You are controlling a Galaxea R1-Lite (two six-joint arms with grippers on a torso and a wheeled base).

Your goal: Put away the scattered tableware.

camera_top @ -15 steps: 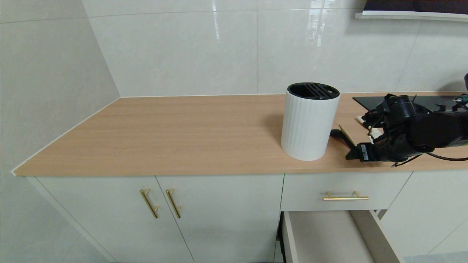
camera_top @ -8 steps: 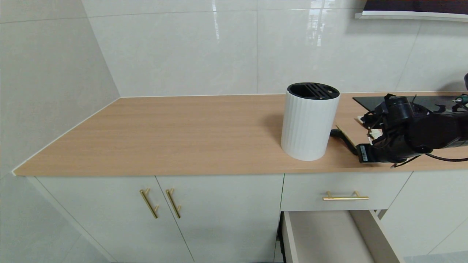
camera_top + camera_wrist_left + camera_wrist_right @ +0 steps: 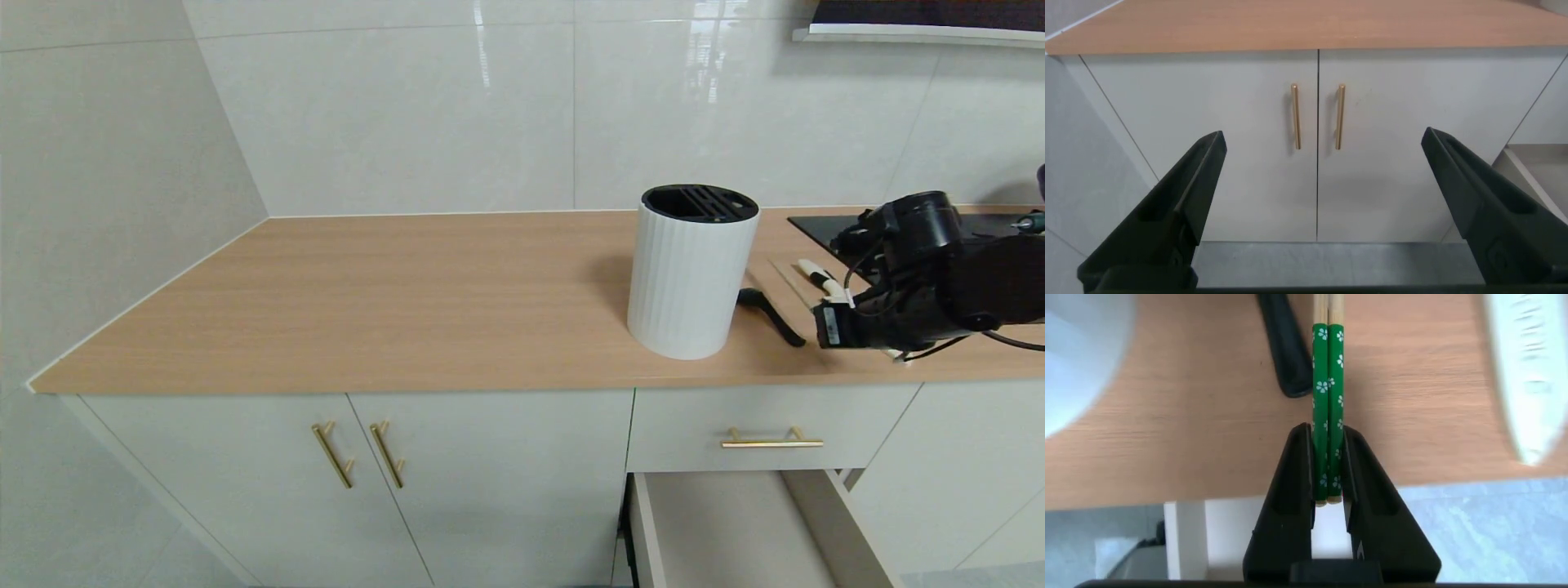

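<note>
Now: your right gripper (image 3: 1328, 434) pinches the green-ended bamboo chopsticks (image 3: 1327, 367) between its fingers, near the front edge of the wooden tabletop (image 3: 408, 310), right end. Their long axis runs straight out from the fingers. The white ribbed cylindrical holder (image 3: 692, 278) stands to their left. The left gripper (image 3: 1323, 137) has its fingers spread.

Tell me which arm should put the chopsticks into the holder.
Right. The right gripper is shut on the chopsticks, close beside the holder; the left gripper hangs open, low, facing the cabinet doors.
</note>
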